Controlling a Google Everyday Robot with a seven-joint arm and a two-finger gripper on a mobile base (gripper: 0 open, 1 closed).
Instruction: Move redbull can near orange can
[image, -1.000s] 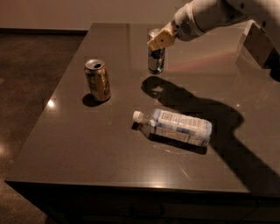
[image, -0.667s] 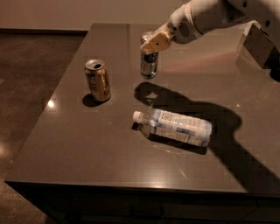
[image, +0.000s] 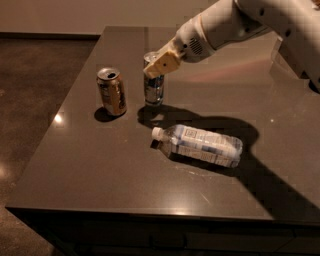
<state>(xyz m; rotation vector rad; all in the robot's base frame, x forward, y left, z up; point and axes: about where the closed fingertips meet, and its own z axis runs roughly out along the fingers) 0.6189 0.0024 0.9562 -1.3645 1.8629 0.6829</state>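
My gripper (image: 157, 66) grasps the redbull can (image: 154, 91) at its top.
The can hangs upright just beside the orange can (image: 112, 92), apart from it, just above the dark table (image: 75, 165); 1 plastic bottle (image: 200, 145) lies nearby.

A single camera looks down on the counter (image: 100, 185) from above and just outside its near edge, facing the far edge at a slant. It is close: the counter fills most of the view. The near-left corner and the left edge show, with floor beyond them, but the right edge falls outside the view. The hand (image: 159, 67) reaches in from the upper right, toward the far edge, clasping the redbull can (image: 154, 90).
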